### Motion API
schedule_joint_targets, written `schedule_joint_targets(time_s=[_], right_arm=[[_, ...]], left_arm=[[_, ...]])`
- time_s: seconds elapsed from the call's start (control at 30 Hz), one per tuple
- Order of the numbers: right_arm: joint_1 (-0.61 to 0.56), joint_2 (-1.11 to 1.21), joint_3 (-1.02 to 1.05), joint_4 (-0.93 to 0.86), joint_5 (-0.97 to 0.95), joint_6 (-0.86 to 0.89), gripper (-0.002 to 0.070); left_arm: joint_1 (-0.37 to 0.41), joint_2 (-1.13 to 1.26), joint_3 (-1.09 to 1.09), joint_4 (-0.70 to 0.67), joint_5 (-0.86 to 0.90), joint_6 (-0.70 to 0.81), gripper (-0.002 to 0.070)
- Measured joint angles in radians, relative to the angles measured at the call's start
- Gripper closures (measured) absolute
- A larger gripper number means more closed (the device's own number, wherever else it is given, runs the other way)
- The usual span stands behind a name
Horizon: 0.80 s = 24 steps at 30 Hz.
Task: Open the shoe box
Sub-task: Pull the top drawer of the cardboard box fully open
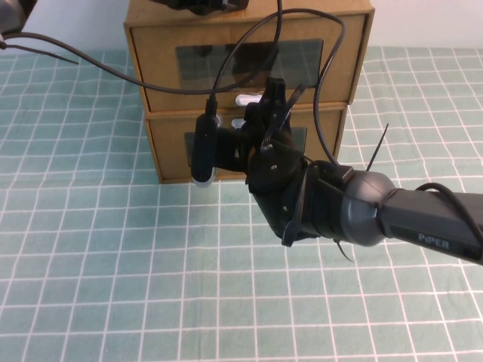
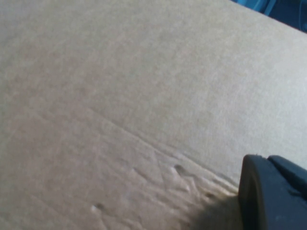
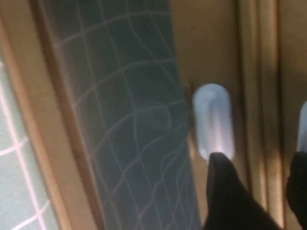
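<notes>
Two brown cardboard shoe boxes are stacked at the back of the table, the upper box [image 1: 249,45] on the lower box [image 1: 173,151]. Each has a dark window and a small white handle on its front. My right gripper [image 1: 273,96] is up against the box fronts beside the upper handle [image 1: 247,99] and lower handle [image 1: 238,123]. In the right wrist view it [image 3: 259,160] is open, straddling the seam between the boxes; one fingertip [image 3: 220,165] overlaps a white handle [image 3: 213,120]. My left gripper [image 1: 200,4] rests on top of the upper box; its wrist view shows bare cardboard [image 2: 120,96].
The table is covered by a green checked mat [image 1: 113,286]. Black cables [image 1: 136,72] loop over the boxes from the right arm [image 1: 423,219], which reaches in from the right. A dark camera housing [image 1: 202,151] hangs in front of the lower box.
</notes>
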State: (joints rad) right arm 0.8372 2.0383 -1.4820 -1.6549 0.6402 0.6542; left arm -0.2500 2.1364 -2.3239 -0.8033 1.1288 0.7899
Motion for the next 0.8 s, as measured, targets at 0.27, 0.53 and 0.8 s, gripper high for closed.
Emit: schedule_joint_targets(time_s=[0.27, 0.53, 0.8], right_arm=[[0.000, 0.000, -0.004, 0.002, 0.005, 0.000, 0.0420], [0.000, -0.010, -0.004, 0.014, 0.002, 0.000, 0.0420], [0.005, -0.030, -0.002, 0.063, 0.001, 0.000, 0.0420]], left_arm=[[0.000, 0.002, 0.000, -0.003, 0.000, 0.000, 0.0680], [0.000, 0.004, 0.000, -0.006, 0.000, 0.000, 0.0680], [0.000, 0.004, 0.000, -0.006, -0.002, 0.000, 0.0680]])
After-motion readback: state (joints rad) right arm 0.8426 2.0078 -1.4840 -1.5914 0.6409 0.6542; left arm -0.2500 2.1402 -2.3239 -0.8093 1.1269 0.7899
